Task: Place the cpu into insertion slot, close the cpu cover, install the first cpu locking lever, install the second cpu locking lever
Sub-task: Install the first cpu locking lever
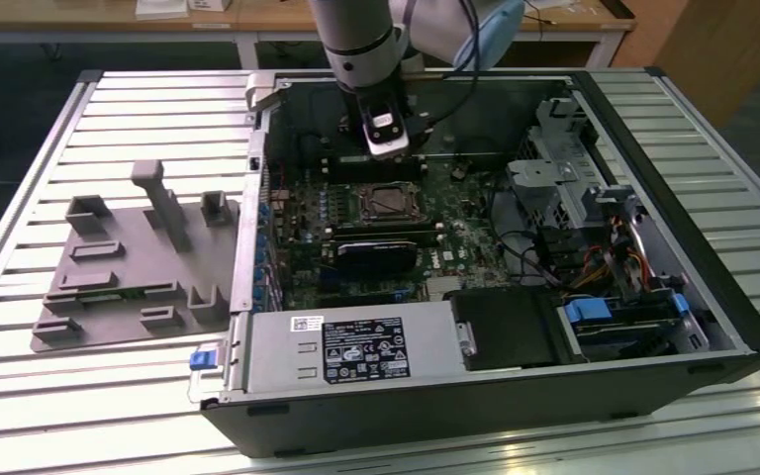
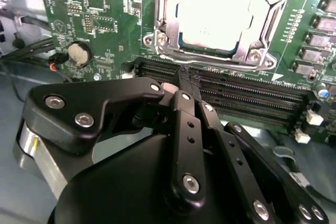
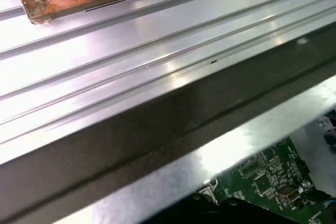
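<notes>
In the second wrist view the cpu [image 2: 215, 11] lies flat in the insertion slot, its pale silver top facing up. The cpu cover [image 2: 258, 27], a silvery frame, lies down around the chip. My gripper [image 2: 185, 75] is shut with nothing between its black fingers. Its tips hover over the long black memory slots [image 2: 236, 95] just beside the socket. In the exterior view the gripper [image 1: 390, 155] hangs inside the open computer case, slightly behind the insertion slot [image 1: 387, 201] on the green board. I cannot tell how the locking levers stand.
A grey fixture plate [image 1: 130, 267] lies on the slatted table at the exterior view's left. Inside the case are a black card [image 1: 373, 252], a power supply [image 1: 340, 346] and drive bays with cables [image 1: 605, 228]. The case wall [image 3: 157, 124] crosses the first wrist view.
</notes>
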You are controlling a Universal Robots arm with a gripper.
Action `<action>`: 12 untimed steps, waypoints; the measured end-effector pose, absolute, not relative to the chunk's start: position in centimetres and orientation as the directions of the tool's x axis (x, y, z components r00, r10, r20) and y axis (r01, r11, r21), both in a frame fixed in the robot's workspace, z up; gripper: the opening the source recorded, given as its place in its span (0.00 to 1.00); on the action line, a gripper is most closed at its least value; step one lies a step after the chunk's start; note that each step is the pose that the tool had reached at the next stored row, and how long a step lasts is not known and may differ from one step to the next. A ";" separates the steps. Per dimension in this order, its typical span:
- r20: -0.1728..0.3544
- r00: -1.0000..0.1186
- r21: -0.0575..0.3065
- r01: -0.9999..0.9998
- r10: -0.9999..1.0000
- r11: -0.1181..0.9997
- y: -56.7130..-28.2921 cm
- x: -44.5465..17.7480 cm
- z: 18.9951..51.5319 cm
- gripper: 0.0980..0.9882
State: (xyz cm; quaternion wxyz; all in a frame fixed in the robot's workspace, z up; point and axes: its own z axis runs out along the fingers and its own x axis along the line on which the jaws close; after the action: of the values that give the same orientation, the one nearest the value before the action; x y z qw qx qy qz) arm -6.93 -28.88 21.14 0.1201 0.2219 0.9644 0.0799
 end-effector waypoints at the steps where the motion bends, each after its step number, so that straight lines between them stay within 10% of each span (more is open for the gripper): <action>1: -0.196 -0.873 0.207 0.409 0.447 0.889 -28.9 -6.9 21.3 0.00; 12: -0.191 -0.871 0.205 0.416 0.453 0.886 -29.8 -6.9 21.3 0.00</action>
State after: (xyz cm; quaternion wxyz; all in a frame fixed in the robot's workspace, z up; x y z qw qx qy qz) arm -6.91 -29.82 21.29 0.1176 0.2253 0.9640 0.0787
